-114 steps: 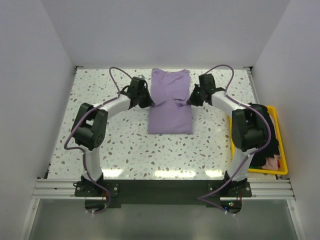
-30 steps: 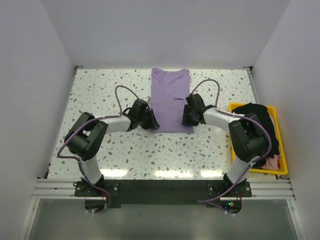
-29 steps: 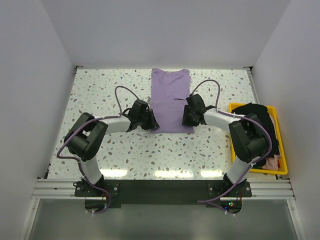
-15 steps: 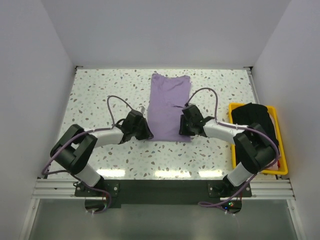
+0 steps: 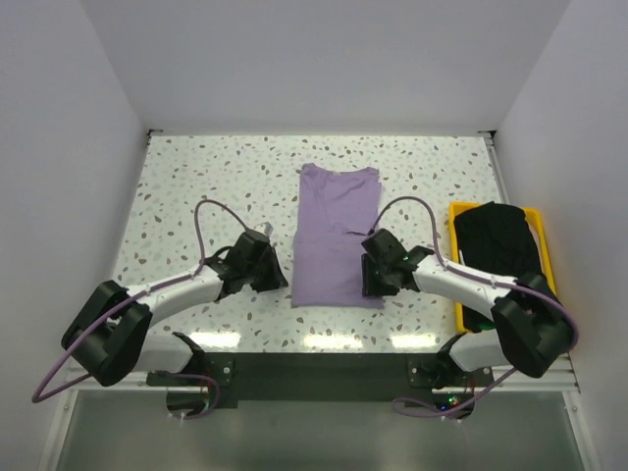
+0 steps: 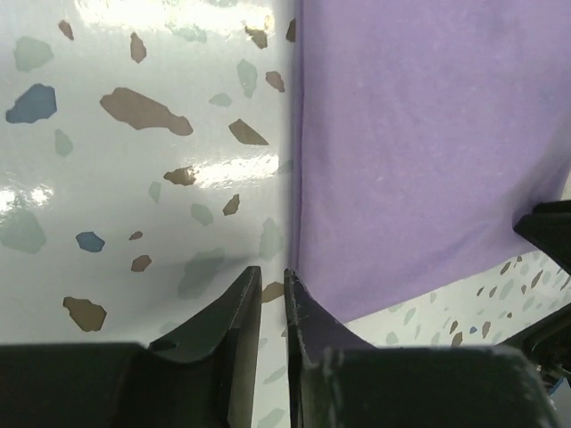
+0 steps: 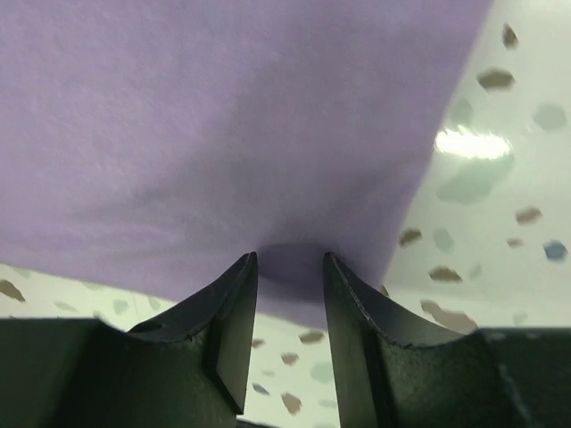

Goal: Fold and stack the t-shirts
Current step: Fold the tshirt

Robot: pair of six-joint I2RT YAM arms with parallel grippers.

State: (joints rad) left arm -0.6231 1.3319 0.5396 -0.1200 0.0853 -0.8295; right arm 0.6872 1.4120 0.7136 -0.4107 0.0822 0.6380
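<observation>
The lavender t-shirt (image 5: 337, 235) lies flat on the table as a long folded strip. My left gripper (image 5: 282, 282) sits low at its near left corner. In the left wrist view its jaws (image 6: 272, 270) stand a narrow slit apart, with only table showing between them and the shirt's edge (image 6: 419, 134) just to the right. My right gripper (image 5: 370, 280) is at the near right corner. It is open (image 7: 290, 256), its tips on the cloth (image 7: 223, 116) by the near hem, with nothing pinched between them. The black t-shirt (image 5: 498, 240) lies heaped in the bin.
A yellow bin (image 5: 453, 221) stands at the table's right edge beside the right arm. White walls close in the back and both sides. The speckled table top (image 5: 196, 186) stretches left of the shirt.
Both grippers have drawn back toward the near edge, and the lavender shirt slid with them. It now lies longer and lower on the table. The left jaws closed, then parted slightly.
</observation>
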